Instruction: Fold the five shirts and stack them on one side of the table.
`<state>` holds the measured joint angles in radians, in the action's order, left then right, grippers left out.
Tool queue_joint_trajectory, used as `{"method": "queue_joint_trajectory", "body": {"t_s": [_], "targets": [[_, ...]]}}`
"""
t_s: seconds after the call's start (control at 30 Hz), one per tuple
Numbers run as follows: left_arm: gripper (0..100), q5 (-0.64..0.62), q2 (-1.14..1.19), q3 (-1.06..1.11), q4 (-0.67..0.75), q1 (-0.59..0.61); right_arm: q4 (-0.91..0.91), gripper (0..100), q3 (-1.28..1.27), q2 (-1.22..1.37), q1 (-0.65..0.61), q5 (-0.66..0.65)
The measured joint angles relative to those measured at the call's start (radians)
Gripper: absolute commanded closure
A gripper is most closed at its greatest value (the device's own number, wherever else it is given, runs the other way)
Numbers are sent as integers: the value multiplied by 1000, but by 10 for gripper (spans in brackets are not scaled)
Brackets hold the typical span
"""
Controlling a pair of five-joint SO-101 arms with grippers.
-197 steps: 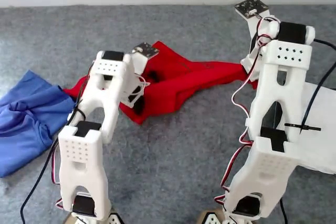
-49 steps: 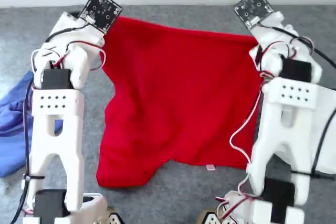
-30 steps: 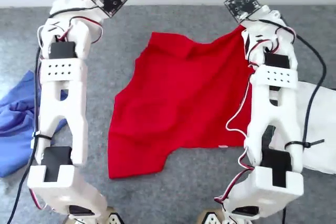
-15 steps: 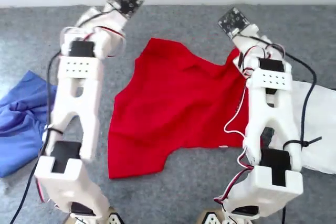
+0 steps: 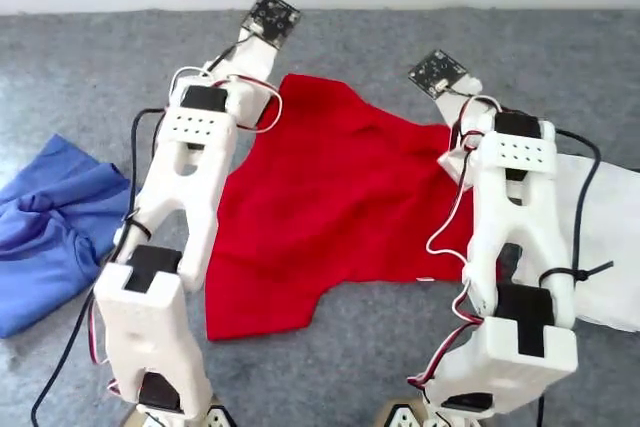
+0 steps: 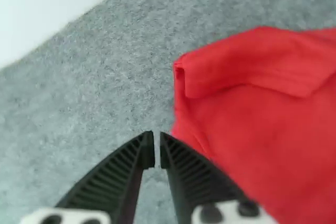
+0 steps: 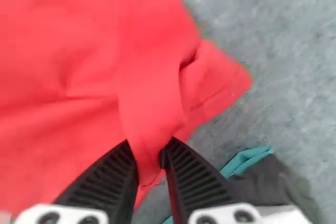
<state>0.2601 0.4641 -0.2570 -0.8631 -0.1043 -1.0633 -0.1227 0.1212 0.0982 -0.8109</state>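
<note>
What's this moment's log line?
red shirt: laid out, rumpled | left claw: shut, empty, beside shirt edge | right claw: shut on red shirt

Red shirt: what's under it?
The grey table cover borders the red shirt. In the right wrist view, a teal-and-dark garment lies at the shirt's edge. Whether it runs underneath cannot be seen, because the shirt covers that area.

— What colours am I getting on your feed?
— I've got a plain red cotton shirt (image 5: 340, 197), solid with no print, on the speckled grey felt worktop (image 5: 380, 347). There's also a crumpled plain blue shirt (image 5: 50, 227) and a flat white garment (image 5: 610, 237).
— And the rig?
— My left end effector (image 6: 156, 150) and right end effector (image 7: 149, 163) are black and ribbed. The plastic arm shells (image 5: 185, 177) are white, with black motors and red, black and white wires. A teal strip of cloth (image 7: 244, 163) shows too.
</note>
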Motion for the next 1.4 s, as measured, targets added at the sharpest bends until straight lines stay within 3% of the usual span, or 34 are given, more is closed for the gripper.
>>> {"method": "queue_joint_trajectory", "body": {"t_s": [0.17,0.43,0.77,0.9,1.13,1.4], "targets": [[869,-242,135,-172,-14,-2,-61,990,0,0,2,66],[866,-427,422,-539,-95,-34,-110,990,-6,0,2,94],[878,-443,789,-977,-207,-74,-140,990,-12,0,2,94],[969,-440,887,-1099,-226,-80,-140,990,-12,0,2,94],[987,-336,930,-1238,-253,-80,-140,990,-12,0,2,94],[987,-270,918,-1324,-494,-80,-140,990,-12,0,2,94]]}}
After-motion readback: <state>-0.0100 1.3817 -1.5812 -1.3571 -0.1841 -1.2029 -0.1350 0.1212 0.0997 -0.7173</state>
